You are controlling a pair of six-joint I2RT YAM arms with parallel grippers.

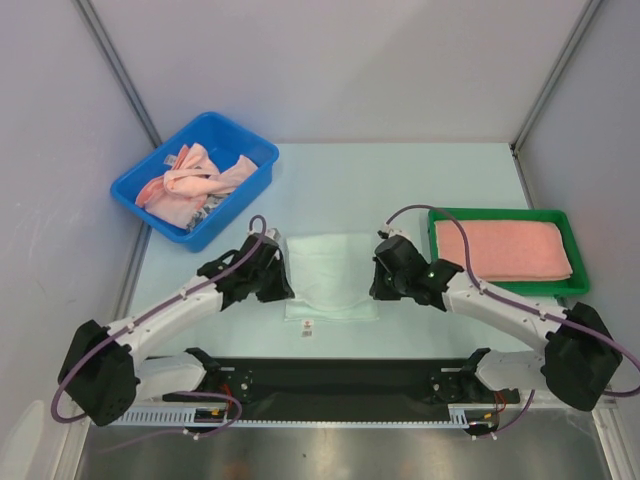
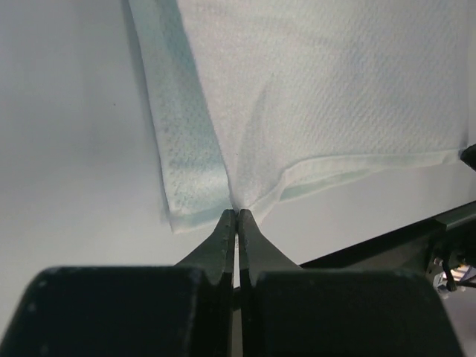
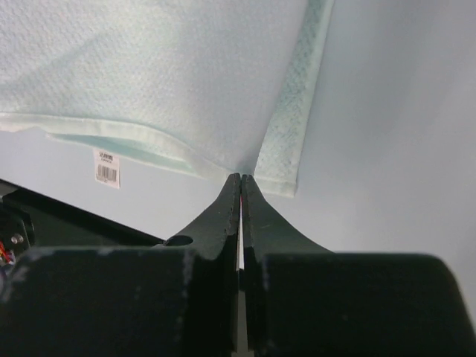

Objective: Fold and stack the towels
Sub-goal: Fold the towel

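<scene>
Pinching: both arms are gripping the mint towel, so I'm guessing a fold is already well along.
Left end effector: fingers are pressing together on the towel's left side, right by a corner, and the cloth is puckering into the tips.
Right end effector: same deal, it's squeezing shut on the cloth right by the near right corner.
Mint towel: it's lying on the desk with its gripped edge lifted, in the middle between the two arms.
Other towels: a crumpled pink bunch is sitting in the blue bin at the far left, and one folded pink towel is lying in the green tray on the right.
What's worrying me: both pinches are sitting at the very edge, so the cloth could be slipping out mid-lift. The edge looks layered, so the tips might only be catching the top layer and leaving the rest behind. If the arms aren't travelling evenly, the fold is going crooked.
Writing: a small white tag with a barcode is poking out at the near edge. The print is too small to read, and no brand is showing anywhere.
</scene>
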